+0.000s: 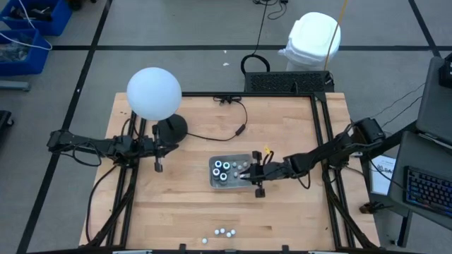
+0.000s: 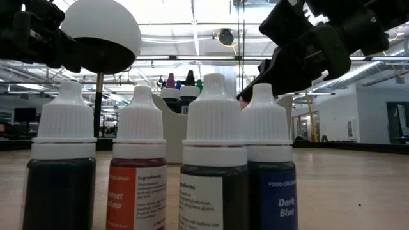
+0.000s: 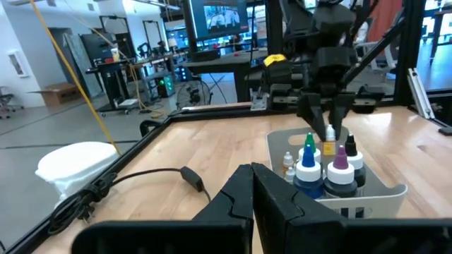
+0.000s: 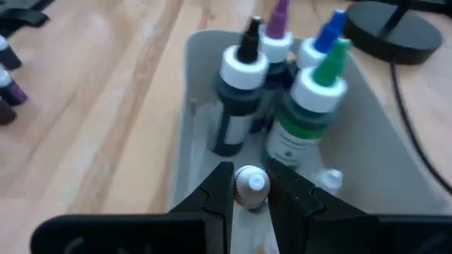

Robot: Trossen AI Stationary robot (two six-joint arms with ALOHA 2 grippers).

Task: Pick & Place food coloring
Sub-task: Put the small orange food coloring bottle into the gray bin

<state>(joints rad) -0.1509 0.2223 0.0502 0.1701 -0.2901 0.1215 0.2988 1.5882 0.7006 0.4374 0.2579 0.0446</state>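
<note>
A clear grey tray (image 1: 215, 182) at the table's middle holds several larger white-collared food coloring bottles (image 4: 244, 92) with black, purple, blue and green tips, standing upright. My right gripper (image 4: 251, 189) hangs over the tray's right part, shut on a tiny white-capped bottle (image 3: 329, 145) with an orange-yellow body. Several more tiny bottles (image 1: 222, 231) stand upright on the wood by the table's near edge, close up in the low view (image 2: 140, 166). My left gripper (image 1: 158, 167) waits shut to the tray's left, holding nothing. My right gripper pinches the tiny bottle at its white cap (image 4: 251, 182) between its two fingers. The fingers slant down from the table's right side. The bottle hangs upright below them inside the tray's walls; the larger bottles hide its lower end.
A lamp with a white globe (image 1: 154, 92) and a black round base (image 1: 170, 128) stands at the far left, its cable (image 1: 236, 130) trailing over the wood behind the tray. Black frame rails (image 1: 321, 141) border the table's sides.
</note>
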